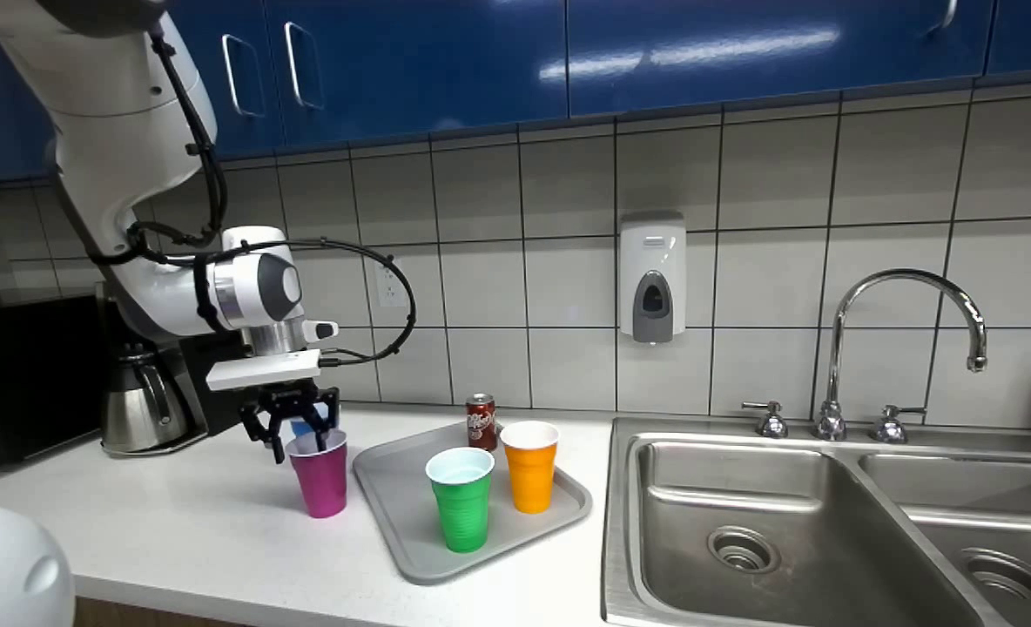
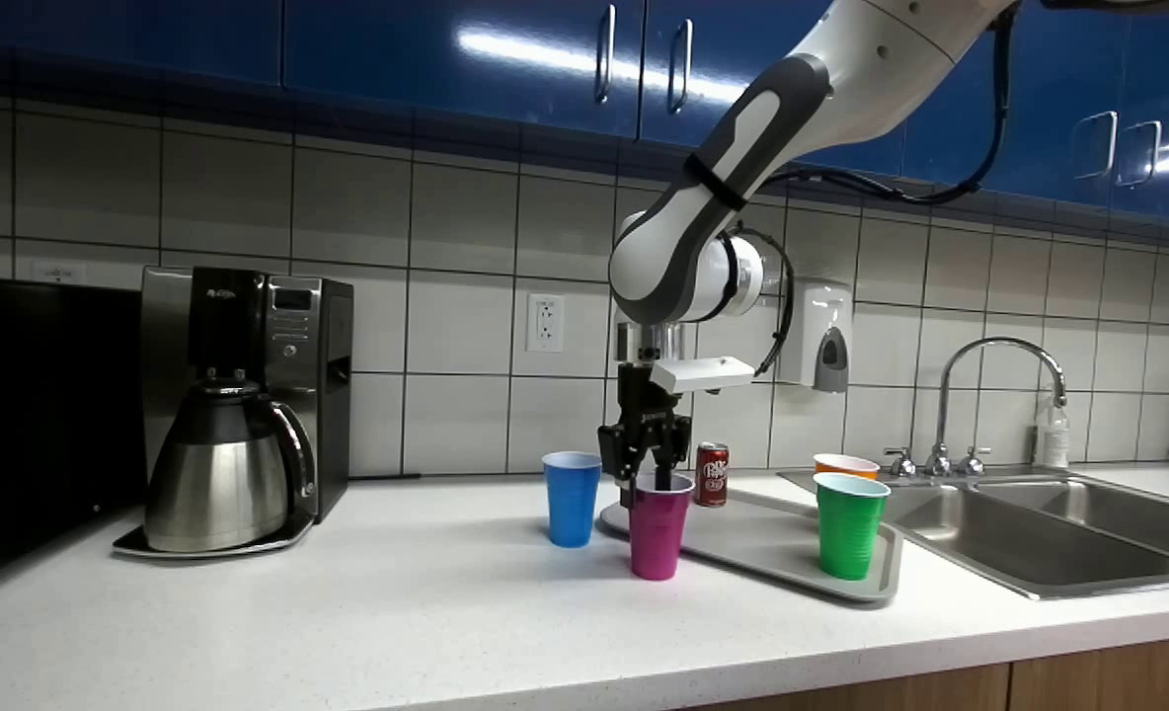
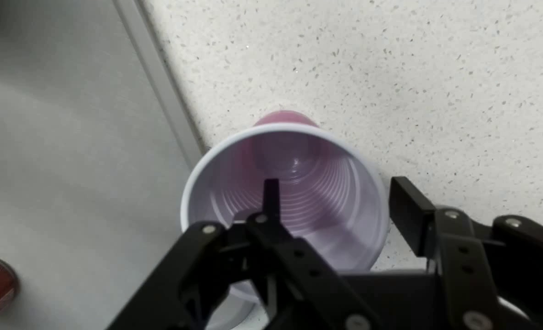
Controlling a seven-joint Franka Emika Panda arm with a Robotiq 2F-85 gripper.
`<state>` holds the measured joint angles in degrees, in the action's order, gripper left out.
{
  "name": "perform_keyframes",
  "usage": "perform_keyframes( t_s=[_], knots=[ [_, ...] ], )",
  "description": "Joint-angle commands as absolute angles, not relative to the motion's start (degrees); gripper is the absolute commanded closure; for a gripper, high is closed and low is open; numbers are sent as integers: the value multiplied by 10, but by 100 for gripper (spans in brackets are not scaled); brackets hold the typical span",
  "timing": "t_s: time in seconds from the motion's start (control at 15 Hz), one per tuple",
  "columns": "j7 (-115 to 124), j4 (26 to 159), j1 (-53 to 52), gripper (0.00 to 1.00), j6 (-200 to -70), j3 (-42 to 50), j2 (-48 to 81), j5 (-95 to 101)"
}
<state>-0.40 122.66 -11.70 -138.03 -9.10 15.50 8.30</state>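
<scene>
One finger of our claw [image 3: 333, 201] points down inside the purple cup [image 2: 658, 538]; the other stands just outside the rim, so one stretch of cup wall lies between them. We read the claw as parted, gripping nothing. The purple cup stands upright on the table [image 2: 348, 612] beneath the claw, long axis roughly parallel to the fingers. Only the wrist view shows us the inner finger clear of that wall; an exterior view shows the blue cup [image 2: 572, 504] whole, near the claw.
</scene>
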Motion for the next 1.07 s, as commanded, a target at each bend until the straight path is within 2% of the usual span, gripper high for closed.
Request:
perform_keyframes(
  t_s=[0.0,0.13,1.0],
  knots=[
    [-17,1215,-115,5,-1362,-93,155,79],
    [-19,1216,-114,0,-1363,-93,153,78],
    [-32,1228,-103,0,-1369,-92,119,69]
  ],
)
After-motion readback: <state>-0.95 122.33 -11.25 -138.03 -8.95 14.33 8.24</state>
